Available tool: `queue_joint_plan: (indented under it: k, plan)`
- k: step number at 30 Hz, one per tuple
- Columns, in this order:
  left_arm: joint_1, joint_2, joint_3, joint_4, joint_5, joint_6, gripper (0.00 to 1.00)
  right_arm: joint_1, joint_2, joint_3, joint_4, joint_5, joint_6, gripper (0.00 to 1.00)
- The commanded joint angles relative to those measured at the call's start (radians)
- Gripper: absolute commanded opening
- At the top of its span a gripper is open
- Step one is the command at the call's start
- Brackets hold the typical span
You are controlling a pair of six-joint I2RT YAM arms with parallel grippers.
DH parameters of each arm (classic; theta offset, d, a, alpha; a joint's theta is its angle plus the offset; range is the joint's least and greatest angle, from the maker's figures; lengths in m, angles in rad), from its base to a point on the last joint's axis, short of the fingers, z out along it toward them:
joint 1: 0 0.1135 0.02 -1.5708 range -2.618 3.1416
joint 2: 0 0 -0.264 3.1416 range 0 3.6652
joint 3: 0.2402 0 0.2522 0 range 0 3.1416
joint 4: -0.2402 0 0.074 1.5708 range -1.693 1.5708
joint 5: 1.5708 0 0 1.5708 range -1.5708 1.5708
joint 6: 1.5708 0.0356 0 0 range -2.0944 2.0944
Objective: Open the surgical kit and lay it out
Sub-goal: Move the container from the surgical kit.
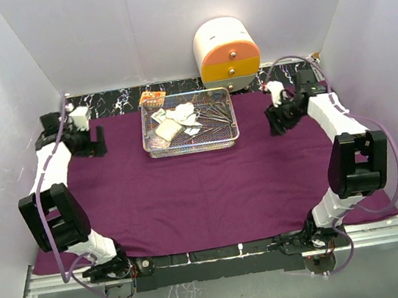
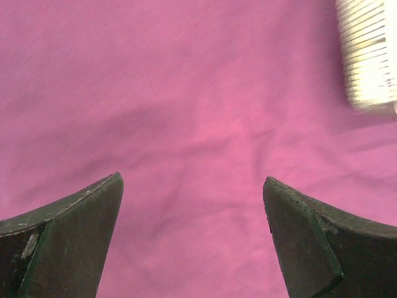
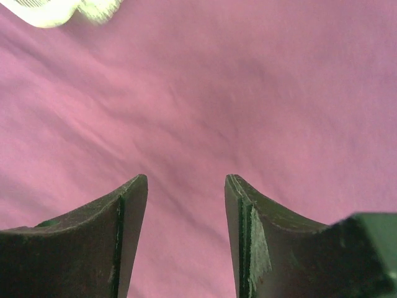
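Surgical kit on spread purple cloth [image 1: 204, 185]; both sets of jaws released.
Find wire-mesh tray [image 1: 193, 148] at far centre of the cloth, between the two arms and well apart from each; inside it, white gauze wads [image 1: 169, 129] toward the left, thin forceps [image 1: 216, 113] toward the right; at its far-left corner, an orange packet [image 1: 151, 96]; left jaws spread wide, nothing between, over bare cloth left of the tray; right jaws parted, nothing between, over bare cloth right of the tray; behind the tray, against the back wall, white-and-orange cabinet [image 1: 228, 52].
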Motion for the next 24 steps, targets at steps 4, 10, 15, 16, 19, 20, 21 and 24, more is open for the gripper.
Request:
queue_joint_plan:
  k: [4, 10, 15, 16, 19, 20, 21, 24]
  plan:
    - [-0.220, 0.089, 0.195, 0.048, 0.113, -0.234, 0.93, 0.125, 0.103, 0.170, 0.299, -0.150, 0.286, 0.58]
    - [-0.348, 0.293, 0.396, 0.066, 0.121, -0.316, 0.90, 0.171, 0.259, 0.271, 0.413, -0.206, 0.441, 0.60]
    - [-0.402, 0.464, 0.528, 0.085, 0.096, -0.375, 0.86, 0.206, 0.371, 0.343, 0.439, -0.262, 0.516, 0.61]
    - [-0.409, 0.497, 0.551, 0.081, 0.092, -0.385, 0.84, 0.211, 0.388, 0.347, 0.451, -0.274, 0.531, 0.61]
    - [-0.422, 0.569, 0.607, 0.064, 0.092, -0.411, 0.75, 0.224, 0.426, 0.344, 0.484, -0.302, 0.561, 0.58]
    - [-0.423, 0.585, 0.612, 0.060, 0.098, -0.418, 0.72, 0.231, 0.434, 0.342, 0.487, -0.309, 0.562, 0.57]
    - [-0.424, 0.593, 0.609, 0.059, 0.104, -0.422, 0.69, 0.236, 0.442, 0.339, 0.489, -0.319, 0.563, 0.55]
    - [-0.424, 0.592, 0.579, 0.058, 0.115, -0.425, 0.55, 0.252, 0.457, 0.323, 0.503, -0.356, 0.576, 0.49]
